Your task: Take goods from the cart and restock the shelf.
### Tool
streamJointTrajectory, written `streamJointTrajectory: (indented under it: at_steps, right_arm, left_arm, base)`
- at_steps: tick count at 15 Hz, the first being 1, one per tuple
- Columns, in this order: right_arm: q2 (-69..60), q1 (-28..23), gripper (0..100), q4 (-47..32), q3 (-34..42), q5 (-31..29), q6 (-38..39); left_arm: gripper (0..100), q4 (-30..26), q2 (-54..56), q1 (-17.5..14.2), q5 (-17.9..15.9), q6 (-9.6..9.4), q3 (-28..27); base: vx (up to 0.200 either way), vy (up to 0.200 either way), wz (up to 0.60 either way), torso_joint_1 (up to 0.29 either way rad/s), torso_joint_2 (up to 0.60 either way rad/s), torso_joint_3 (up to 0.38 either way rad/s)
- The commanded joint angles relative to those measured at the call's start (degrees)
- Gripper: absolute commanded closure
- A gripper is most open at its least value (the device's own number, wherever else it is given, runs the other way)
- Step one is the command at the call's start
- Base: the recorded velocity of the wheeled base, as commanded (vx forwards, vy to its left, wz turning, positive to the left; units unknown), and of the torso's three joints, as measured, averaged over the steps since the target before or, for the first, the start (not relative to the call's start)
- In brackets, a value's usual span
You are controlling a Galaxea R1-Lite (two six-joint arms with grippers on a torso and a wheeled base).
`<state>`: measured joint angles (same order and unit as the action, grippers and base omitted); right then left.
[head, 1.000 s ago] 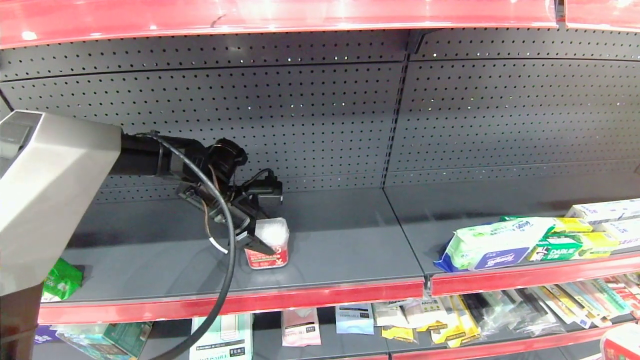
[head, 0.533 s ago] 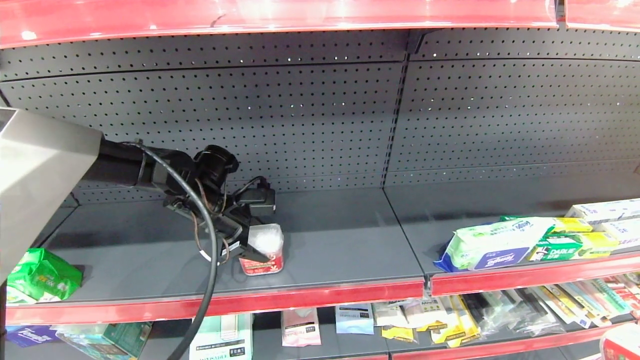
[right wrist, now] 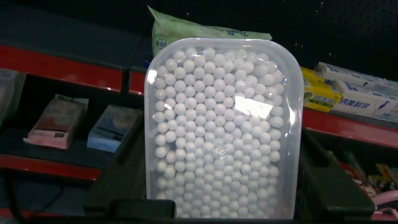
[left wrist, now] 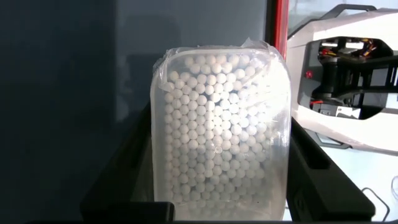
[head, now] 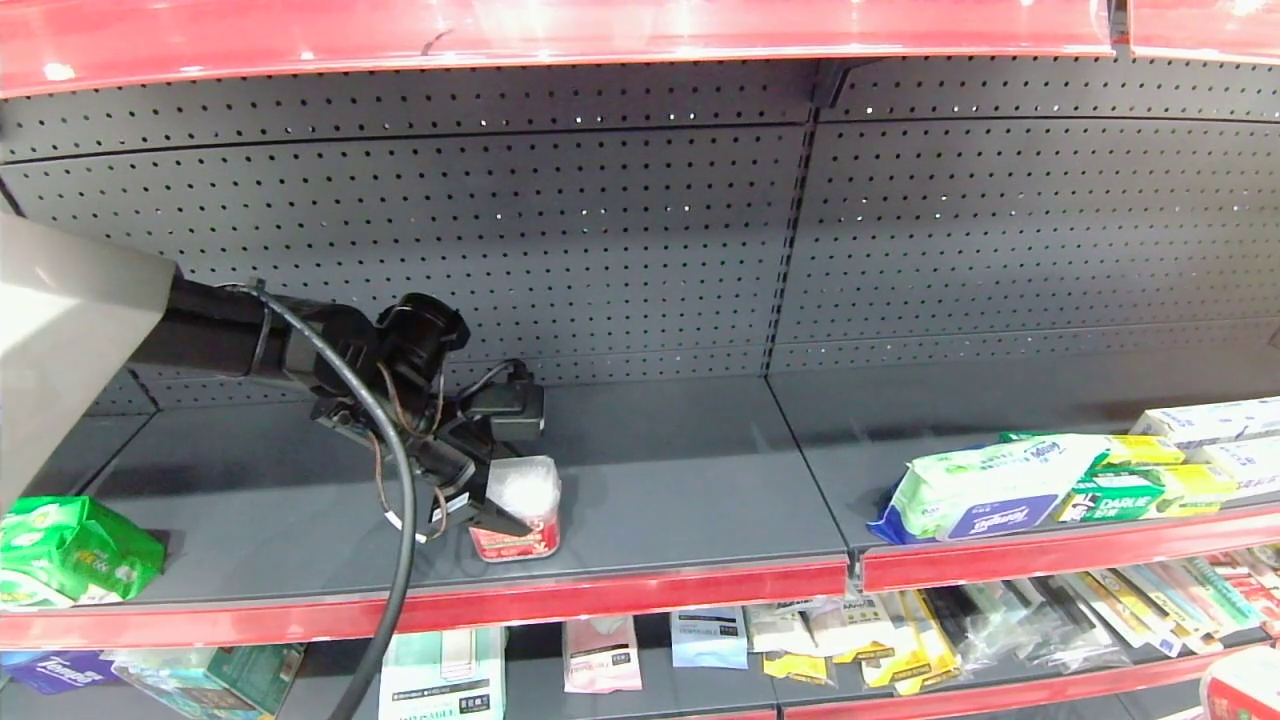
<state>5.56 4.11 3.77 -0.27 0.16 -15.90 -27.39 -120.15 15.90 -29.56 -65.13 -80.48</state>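
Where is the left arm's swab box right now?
Head view: the swab box is in the left gripper, low over the left shelf bay near its red front edge.

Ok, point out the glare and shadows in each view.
Head view: glare spots on the top red strip, a soft shadow beside the green pack. Left wrist view: faint sheen on the wrap of the swab box. Right wrist view: white highlights on the lid of the second swab box.
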Motion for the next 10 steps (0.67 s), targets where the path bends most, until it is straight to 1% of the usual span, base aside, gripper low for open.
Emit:
streamJointTrajectory:
  at_steps: [1, 2, 8, 10]
  right_arm:
    - [-0.02, 0.02, 100, 0.01, 0.0, 0.02, -0.01]
    - [-0.02, 0.02, 100, 0.01, 0.0, 0.02, -0.01]
    - [-0.02, 0.02, 100, 0.01, 0.0, 0.02, -0.01]
    - [-0.02, 0.02, 100, 0.01, 0.0, 0.02, -0.01]
  left_arm:
    - [100, 0.06, 0.44, -0.08, -0.14, -1.14, 0.77]
    - [100, 0.06, 0.36, -0.25, -0.06, -1.49, 0.85]
    - [100, 1.03, 0.36, -0.25, -0.23, -1.93, 1.91]
    - [100, 1.03, 0.79, -0.34, -0.23, -3.07, 3.23]
  base:
    - [0.0, 0.0, 0.0, 0.0, 0.0, 0.0]
    - [0.0, 0.0, 0.0, 0.0, 0.0, 0.0]
    - [0.0, 0.0, 0.0, 0.0, 0.0, 0.0]
    - [0.0, 0.0, 0.0, 0.0, 0.0, 0.0]
